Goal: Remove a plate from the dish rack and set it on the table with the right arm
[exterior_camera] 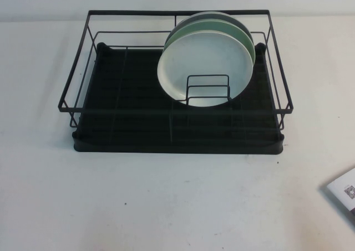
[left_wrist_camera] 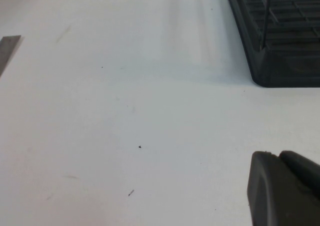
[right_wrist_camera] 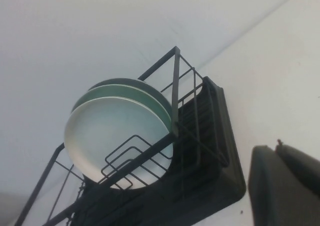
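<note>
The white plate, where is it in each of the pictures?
High view: the white plate leans at the rack's back right, in front of the green plates.
Left wrist view: not in it; only a corner of the dish rack shows.
Right wrist view: the plate stands behind the wire divider.
Shared landmark: the dish rack.

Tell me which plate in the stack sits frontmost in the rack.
The white plate, leaning against the small wire divider; the green plates stand behind it. Both grippers, left and right, hover off the dish rack.
</note>
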Controlling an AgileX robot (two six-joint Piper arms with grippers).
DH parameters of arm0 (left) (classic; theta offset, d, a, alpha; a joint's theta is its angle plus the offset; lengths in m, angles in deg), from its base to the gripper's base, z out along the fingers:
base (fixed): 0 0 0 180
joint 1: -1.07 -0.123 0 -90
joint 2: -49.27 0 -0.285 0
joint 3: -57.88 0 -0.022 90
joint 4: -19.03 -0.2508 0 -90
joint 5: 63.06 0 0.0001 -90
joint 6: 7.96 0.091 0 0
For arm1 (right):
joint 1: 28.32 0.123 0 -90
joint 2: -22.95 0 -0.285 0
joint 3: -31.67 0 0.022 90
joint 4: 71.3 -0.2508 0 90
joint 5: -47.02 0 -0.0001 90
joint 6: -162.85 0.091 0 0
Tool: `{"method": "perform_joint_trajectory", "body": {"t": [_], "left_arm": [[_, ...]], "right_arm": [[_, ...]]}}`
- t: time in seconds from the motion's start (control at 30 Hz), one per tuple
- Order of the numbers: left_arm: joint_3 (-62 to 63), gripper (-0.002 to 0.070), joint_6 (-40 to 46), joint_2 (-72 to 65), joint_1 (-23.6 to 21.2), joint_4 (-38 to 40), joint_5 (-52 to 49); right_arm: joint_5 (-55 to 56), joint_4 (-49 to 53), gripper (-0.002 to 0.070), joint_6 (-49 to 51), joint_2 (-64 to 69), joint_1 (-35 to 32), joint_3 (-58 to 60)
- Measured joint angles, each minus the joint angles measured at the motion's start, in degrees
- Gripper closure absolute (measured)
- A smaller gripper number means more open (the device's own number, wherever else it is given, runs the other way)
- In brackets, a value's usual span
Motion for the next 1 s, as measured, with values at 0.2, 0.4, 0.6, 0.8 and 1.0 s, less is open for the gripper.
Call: {"method": "perform_joint_trajectory", "body": {"t": [0.2, 0.4, 0.6, 0.8, 1.0], "left_arm": [[0.0, 0.0680, 0.0, 0.0, 0.0, 0.0, 0.0], [0.0, 0.0680, 0.0, 0.0, 0.0, 0.0, 0.0], [0.0, 0.0680, 0.0, 0.0, 0.0, 0.0, 0.0], [0.0, 0.0680, 0.0, 0.0, 0.0, 0.0, 0.0], [0.0, 0.0680, 0.0, 0.0, 0.0, 0.0, 0.0]], "right_arm": [[-3.5, -0.9, 0.0694, -0.7, 5.7, 0.0, -4.6], [-15.7, 9.4, 0.0694, -3.6, 28.7, 0.0, -21.4], [-21.8, 11.7, 0.0694, -16.8, 51.0, 0.0, -39.1], [-26.5, 9.2, 0.0694, -31.4, 70.7, 0.0, -55.4], [-27.3, 8.4, 0.0694, -41.0, 83.9, 4.2, -69.5]]}}
